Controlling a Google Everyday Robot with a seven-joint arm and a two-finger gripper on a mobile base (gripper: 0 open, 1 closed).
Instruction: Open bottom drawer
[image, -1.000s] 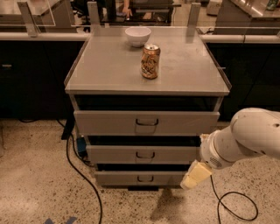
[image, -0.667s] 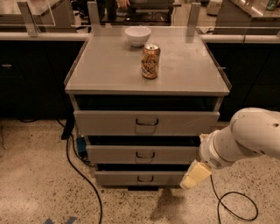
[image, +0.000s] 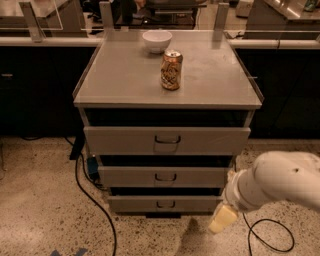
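The bottom drawer is the narrowest of three light-grey drawer fronts, low on the cabinet, with a small dark wire handle at its centre. It sits about flush with the drawers above. My gripper hangs at the end of the white arm, low at the right, just beside the bottom drawer's right end and in front of the cabinet. It is well to the right of the handle and holds nothing that I can see.
The middle drawer and the top drawer sit above. A drink can and a white bowl stand on the cabinet top. Black cables lie on the speckled floor at left and right.
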